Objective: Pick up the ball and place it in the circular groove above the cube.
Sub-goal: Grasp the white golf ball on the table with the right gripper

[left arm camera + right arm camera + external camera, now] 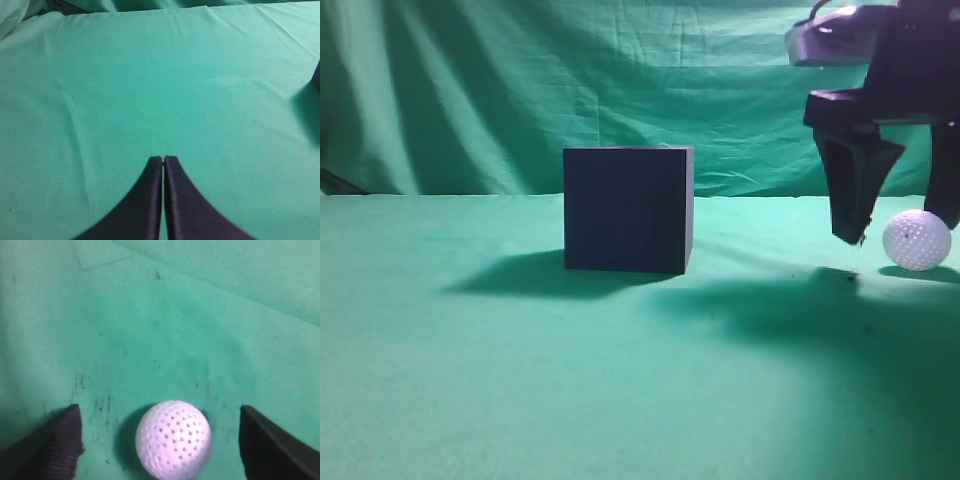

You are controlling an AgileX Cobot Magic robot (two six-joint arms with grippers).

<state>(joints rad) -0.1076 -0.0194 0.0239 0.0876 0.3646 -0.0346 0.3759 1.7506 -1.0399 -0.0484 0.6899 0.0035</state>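
The white dimpled ball (917,240) lies on the green cloth at the far right. In the right wrist view the ball (173,438) sits between my two open fingers, touching neither. My right gripper (905,232) hangs over it, fingertips just above the cloth, and it is open (160,440). The dark cube (628,209) stands in the middle of the table, left of the ball; its top groove is not visible from this height. My left gripper (163,159) is shut and empty over bare cloth; it is out of the exterior view.
A green cloth (520,380) covers the table and a green backdrop (520,90) hangs behind. A dark corner of the cube (316,75) shows at the right edge of the left wrist view.
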